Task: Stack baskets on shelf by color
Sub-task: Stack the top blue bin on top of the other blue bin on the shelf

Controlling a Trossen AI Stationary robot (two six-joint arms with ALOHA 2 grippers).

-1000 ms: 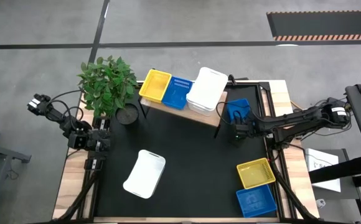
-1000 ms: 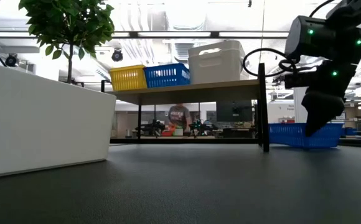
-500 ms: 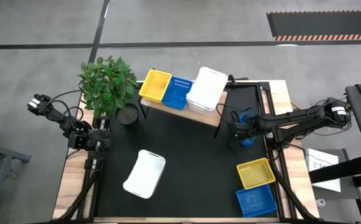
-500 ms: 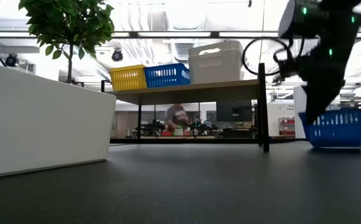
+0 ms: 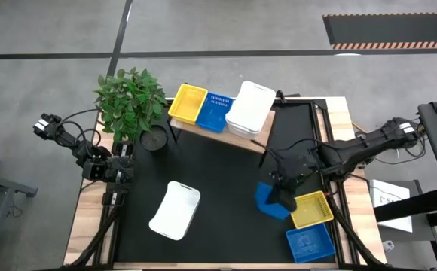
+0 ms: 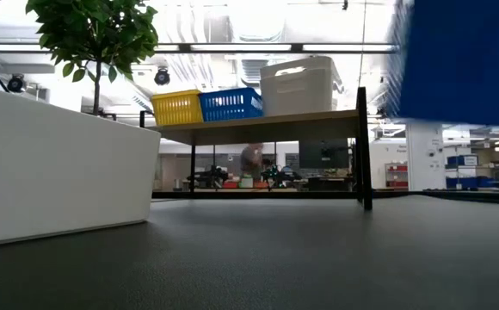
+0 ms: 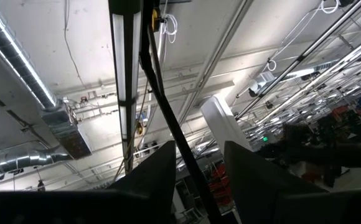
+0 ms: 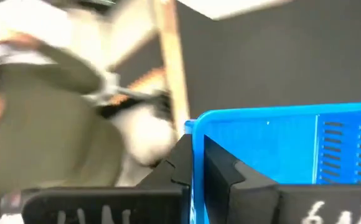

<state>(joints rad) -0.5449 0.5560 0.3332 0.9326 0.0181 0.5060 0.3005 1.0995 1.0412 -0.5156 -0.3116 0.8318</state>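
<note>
In the high view the right gripper (image 5: 285,193) sat right of centre on the black table (image 5: 218,181), clamped on the wall of a blue basket (image 5: 271,202) carried just left of the yellow basket (image 5: 310,209) at the lower right; another blue basket (image 5: 309,243) lay just below that yellow one. The right wrist view showed its two dark fingers (image 8: 180,165) pinched either side of the blue rim (image 8: 280,149), and pale marks on the finger body at the bottom edge were too blurred to read. In the low view the carried basket (image 6: 460,60) filled the upper right corner, clear of the tabletop. The wooden shelf (image 5: 220,134) stood in the upper middle of the high view, holding a yellow basket (image 5: 187,103), a blue basket (image 5: 213,112) touching it, and a white stack (image 5: 250,110) at its right end. A lone white basket (image 5: 175,210) lay in the lower left of the table, and a potted plant (image 5: 132,102) stood beside the shelf's left end. The left gripper (image 5: 113,199) rested at the table's left edge; it looked open, as its wrist view showed its two dark fingers apart against the ceiling. No brand or label was legible anywhere.
</note>
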